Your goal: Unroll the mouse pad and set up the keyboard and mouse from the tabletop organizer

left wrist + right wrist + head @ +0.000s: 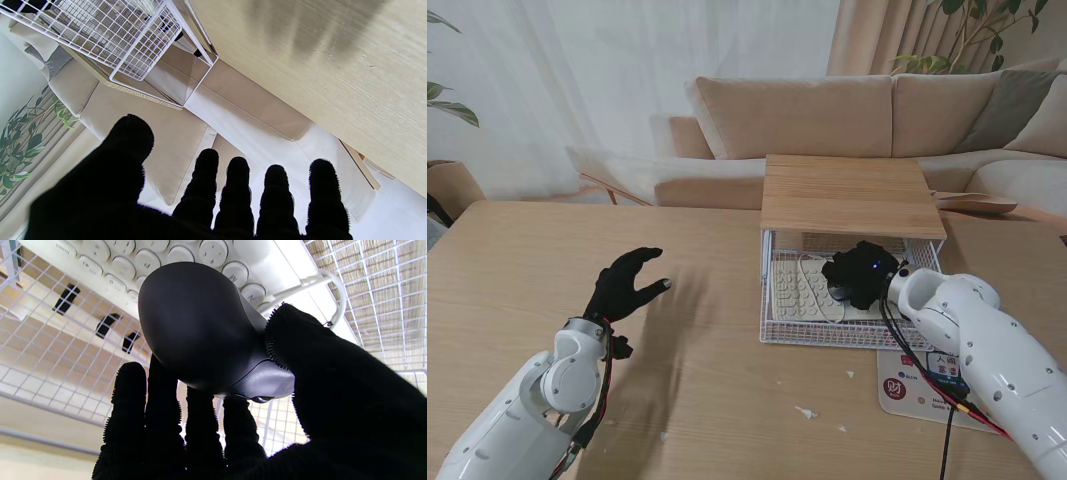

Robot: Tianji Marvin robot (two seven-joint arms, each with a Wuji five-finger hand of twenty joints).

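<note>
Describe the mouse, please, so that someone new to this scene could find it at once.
Look at the white wire organizer with the wooden top, on the right side of the table. Inside it lies a white keyboard with round keys. The mouse is the smooth dark rounded thing over the keyboard, held in the right hand.

Black mouse [203,326] atop white keyboard [802,292]
</note>
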